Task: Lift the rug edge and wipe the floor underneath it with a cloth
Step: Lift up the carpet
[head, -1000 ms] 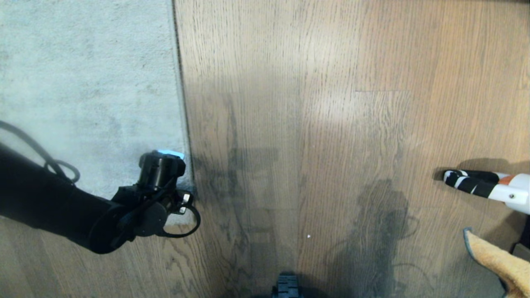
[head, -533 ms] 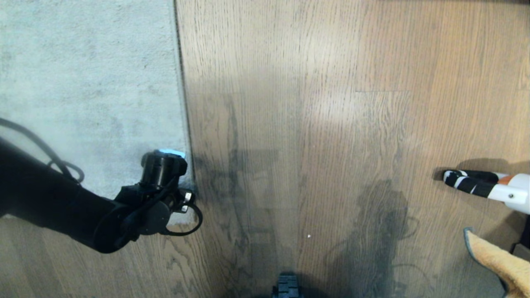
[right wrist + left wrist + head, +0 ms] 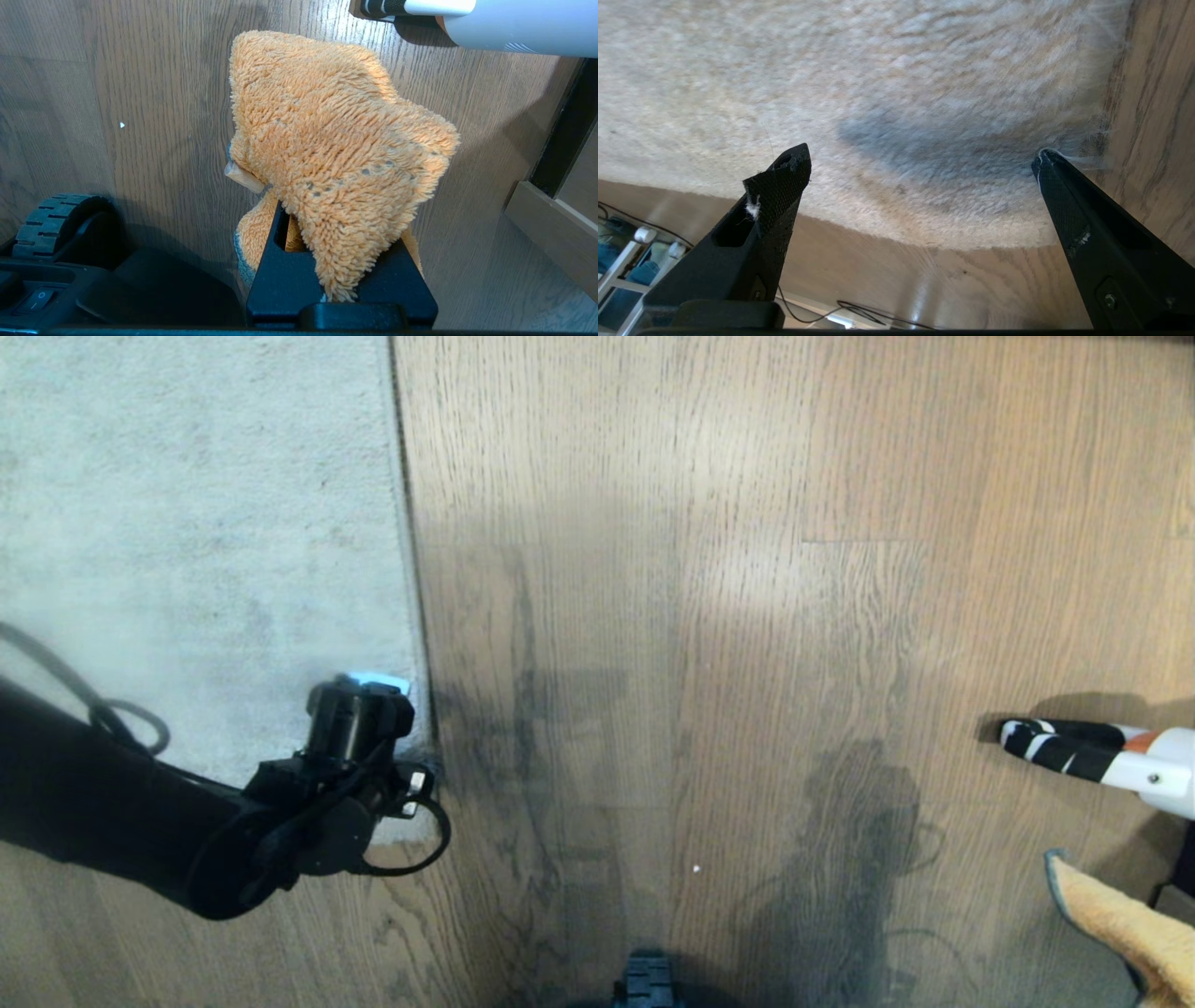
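rug (image 3: 187, 541) corner sits right under left gripper (image 3: 920, 158), jaws wide, one tip on pile, other at rug's edge by floor (image 3: 747, 616). right gripper (image 3: 341, 261) clenched on cloth (image 3: 336, 154), well apart at right.

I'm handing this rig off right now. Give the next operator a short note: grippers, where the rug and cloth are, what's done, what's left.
Left gripper: open, fingers straddling the near corner of the pale grey short-pile rug, one fingertip at its right edge; nothing gripped.
Right gripper: shut on the orange-tan fuzzy microfibre cloth, held low at the robot's right, above the brown wood-grain plank floor.
Rug lies flat, its corner by the left gripper. A white cylindrical tool with a black-and-white tip lies on the floor near the cloth.
Done: cloth picked up, left gripper positioned at the rug corner.
Left: close on the edge, lift it, wipe underneath.
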